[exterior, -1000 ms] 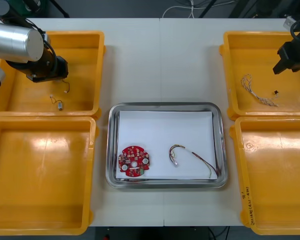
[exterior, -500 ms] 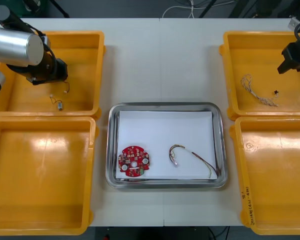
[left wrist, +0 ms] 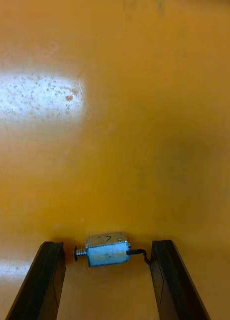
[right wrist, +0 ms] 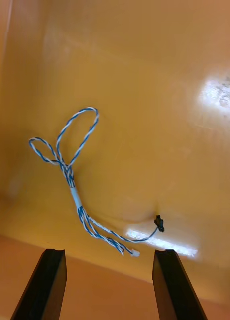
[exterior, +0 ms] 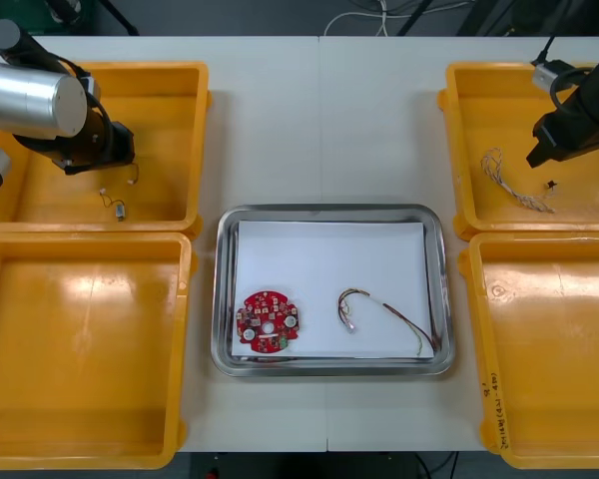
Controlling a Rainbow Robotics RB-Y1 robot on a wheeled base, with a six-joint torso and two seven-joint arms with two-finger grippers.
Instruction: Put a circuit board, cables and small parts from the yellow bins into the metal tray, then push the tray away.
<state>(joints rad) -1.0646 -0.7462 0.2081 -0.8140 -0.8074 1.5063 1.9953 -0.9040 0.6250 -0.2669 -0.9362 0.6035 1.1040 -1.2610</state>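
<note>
Shifted since a second ago: right gripper (exterior: 535, 158) (right wrist: 109, 255), now farther in from the outer side of the far right yellow bin (exterior: 457, 140) and nearer the blue and white cable (exterior: 509, 180) (right wrist: 75, 165); left gripper (exterior: 105, 150) (left wrist: 107, 246) barely changed. Nearest row on the worktop (exterior: 319, 120): near left yellow bin (exterior: 80, 349) and near right yellow bin (exterior: 559, 349). Middle: metal tray (exterior: 329, 214), white inside, between the bins; round red circuit board (exterior: 269, 321) in its near left part; red and yellow cable (exterior: 384, 317) to the board's right, apart from it. Far row: far left yellow bin (exterior: 165, 120), holding two small metal parts, one flat on the bin floor between the left gripper's fingers, which are spread and grip nothing, the part clear of both. Far right yellow bin: twisted cable looped on the floor, black connector (right wrist: 158, 223) at one end, just beyond the right gripper's fingers, likewise spread and holding nothing.
</note>
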